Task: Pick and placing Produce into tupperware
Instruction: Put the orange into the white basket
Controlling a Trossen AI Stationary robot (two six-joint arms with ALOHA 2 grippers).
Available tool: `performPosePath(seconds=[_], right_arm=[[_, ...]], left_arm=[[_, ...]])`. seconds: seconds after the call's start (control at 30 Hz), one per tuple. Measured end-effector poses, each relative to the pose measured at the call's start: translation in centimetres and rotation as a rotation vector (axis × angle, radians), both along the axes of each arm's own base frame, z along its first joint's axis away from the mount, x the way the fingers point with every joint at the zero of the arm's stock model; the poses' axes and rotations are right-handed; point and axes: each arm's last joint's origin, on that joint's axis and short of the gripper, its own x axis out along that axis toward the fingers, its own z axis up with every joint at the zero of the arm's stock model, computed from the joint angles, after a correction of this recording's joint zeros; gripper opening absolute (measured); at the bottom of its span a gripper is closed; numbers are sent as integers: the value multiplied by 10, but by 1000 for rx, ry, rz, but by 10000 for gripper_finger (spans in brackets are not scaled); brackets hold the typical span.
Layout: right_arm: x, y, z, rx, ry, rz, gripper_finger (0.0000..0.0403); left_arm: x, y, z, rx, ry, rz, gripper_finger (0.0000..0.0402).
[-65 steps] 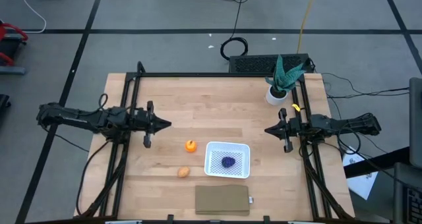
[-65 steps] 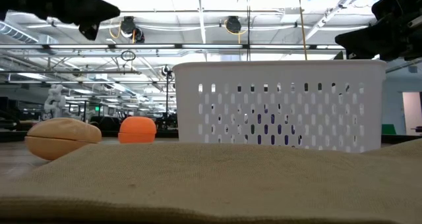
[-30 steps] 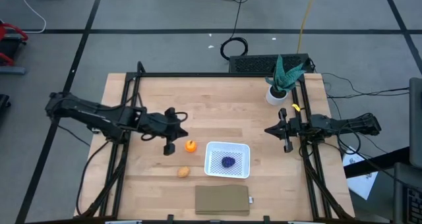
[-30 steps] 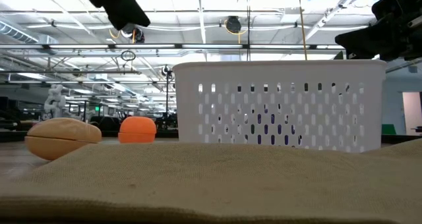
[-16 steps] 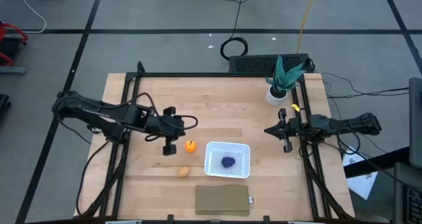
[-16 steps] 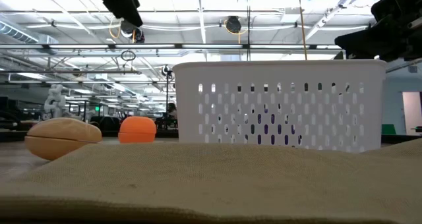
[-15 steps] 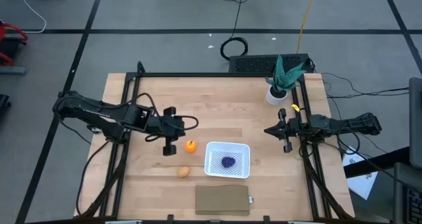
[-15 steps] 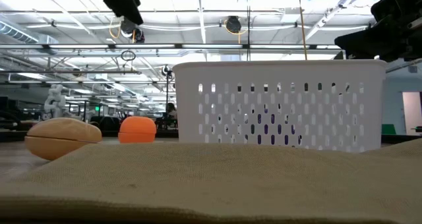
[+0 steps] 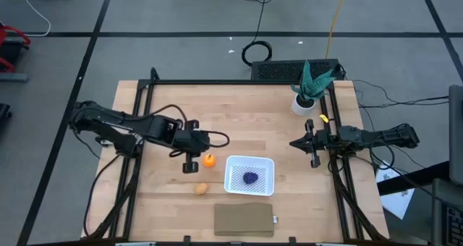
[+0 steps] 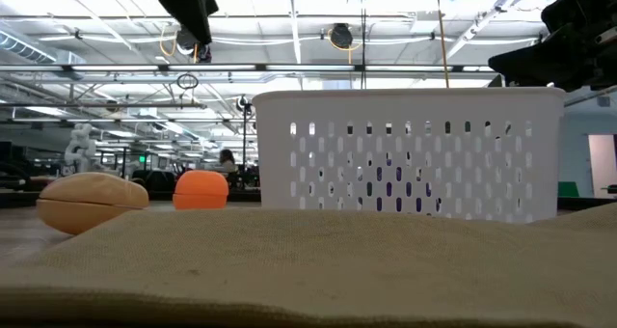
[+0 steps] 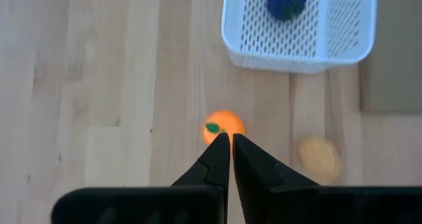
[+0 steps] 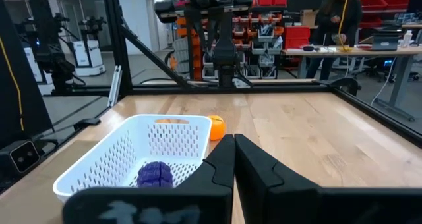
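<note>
High view places the left pincer (image 9: 191,158) above the wooden surface (image 9: 239,112), just left of the orange piece (image 9: 209,160); its fingers are pressed together and hold nothing, as the left wrist view confirms with the tips (image 11: 224,148) meeting just short of the orange piece (image 11: 222,126). Left of the tupperware (image 9: 250,175) and nearer the front edge lies the tan-brown oval (image 9: 201,189), apart from the orange piece. The tupperware, the landmark here, sits on the surface with the dark purple piece (image 9: 250,178) inside it. In front of the tupperware lies a flat brown rectangle (image 9: 245,219). Behind and right of the tupperware stands a potted plant (image 9: 309,87) at the far corner. Right of the tupperware, well apart from it, the right pincer (image 9: 312,146) waits with its fingers closed and empty, pointing toward the tupperware.
</note>
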Motion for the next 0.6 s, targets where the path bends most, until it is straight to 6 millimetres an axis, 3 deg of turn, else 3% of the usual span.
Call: performPosePath(seconds=[0.6], right_arm=[[0,0,0,1,-5,-1,0]], left_arm=[[5,-3,-9,-67,61,-20,24]])
